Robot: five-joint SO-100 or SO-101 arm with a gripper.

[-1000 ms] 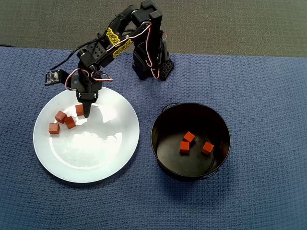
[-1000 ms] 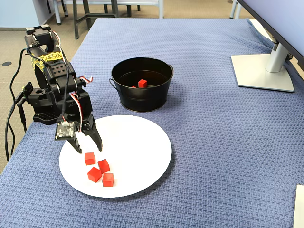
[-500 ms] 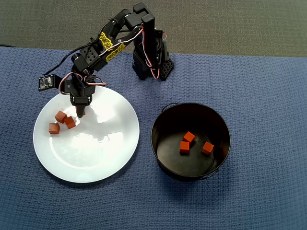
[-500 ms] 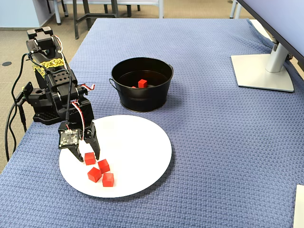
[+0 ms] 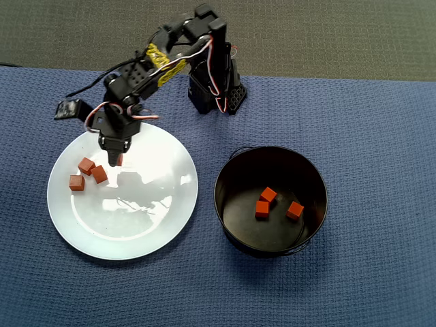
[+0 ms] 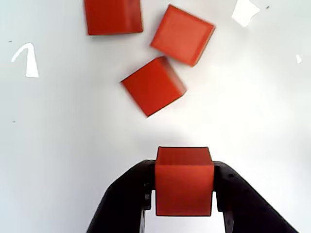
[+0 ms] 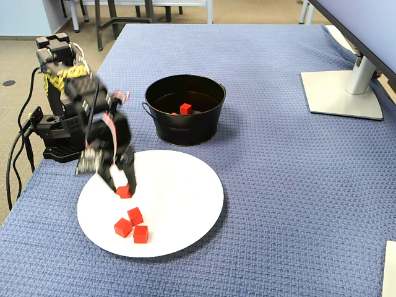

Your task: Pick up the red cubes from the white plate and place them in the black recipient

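The gripper (image 6: 184,204) is closed on one red cube (image 6: 184,180); in the wrist view both fingers press against the cube's opposite sides. The fixed view shows this cube (image 7: 124,192) clear of the plate (image 7: 185,216), so the step in hand appears to be the lift after a grasp. The arm is blurred in that view.

Three more cubes (image 5: 86,174) lie loose in a cluster on the left part of the plate (image 5: 150,225) in the overhead view, just beside the gripper (image 5: 114,161). Three cubes (image 5: 272,203) already rest on the floor of the pot (image 5: 225,204), which stands apart from the plate, to its right in that view.

Judged from this layout, the task is roughly half done: three delivered, one in hand, three to go.

The next move calls for:
- raising the cube above the pot rim;
- swinging the arm across to the pot opening;
- opening the jaws only once the cube is inside the rim line.

Grip must hold through the swing.
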